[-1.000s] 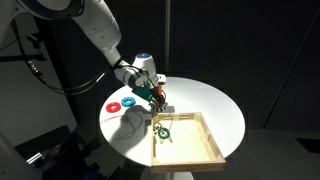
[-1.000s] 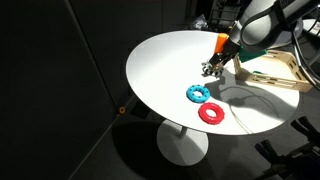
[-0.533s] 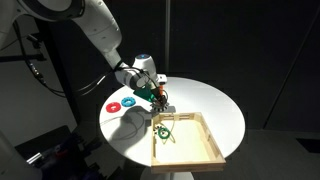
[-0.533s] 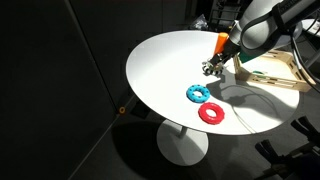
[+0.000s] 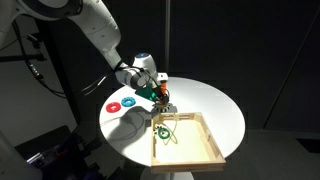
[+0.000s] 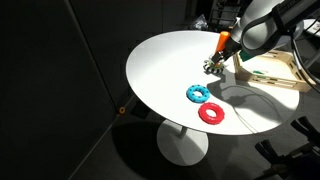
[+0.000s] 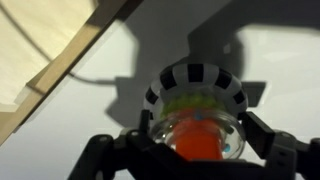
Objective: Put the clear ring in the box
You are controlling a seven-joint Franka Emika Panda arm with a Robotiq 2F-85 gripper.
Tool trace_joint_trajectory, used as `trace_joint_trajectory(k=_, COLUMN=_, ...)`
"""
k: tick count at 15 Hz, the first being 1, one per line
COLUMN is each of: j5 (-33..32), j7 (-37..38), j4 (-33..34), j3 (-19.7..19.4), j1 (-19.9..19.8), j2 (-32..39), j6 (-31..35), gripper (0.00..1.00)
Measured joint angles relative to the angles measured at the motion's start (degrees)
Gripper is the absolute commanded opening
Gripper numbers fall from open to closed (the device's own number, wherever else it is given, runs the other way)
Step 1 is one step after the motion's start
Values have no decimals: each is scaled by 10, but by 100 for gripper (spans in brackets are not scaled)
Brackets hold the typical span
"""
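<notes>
Wrist view: my jaws are closed onto the clear ring (image 7: 193, 100), one finger at each side of it, holding it above the white tabletop (image 7: 270, 60). Its rim shows dark and light bands, and an orange-red colour shines through its middle. The light wood wall of the box (image 7: 60, 55) crosses the upper left corner, apart from the ring. In both exterior views my jaws hang over the tabletop (image 5: 215, 105) just beside the box (image 5: 188, 160), near the corner where the green ring (image 5: 162, 131) lies inside; the clear ring is small but can be made out there. The blue ring (image 6: 197, 93) and the red ring (image 6: 212, 113) lie flat side by side on the tabletop, well apart from the box
</notes>
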Motion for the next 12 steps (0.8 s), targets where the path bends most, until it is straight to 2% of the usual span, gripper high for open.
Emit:
trace_joint_trajectory(k=8, j5=0, j7=9, j4=-10, j3=-2, j1=3, j2=-62, j6=0, gripper=65)
trace_joint_trajectory(k=12, j5=0, j7=21, j4=-28, j3=-16, j1=12, j2=-107, j6=0, gripper=65)
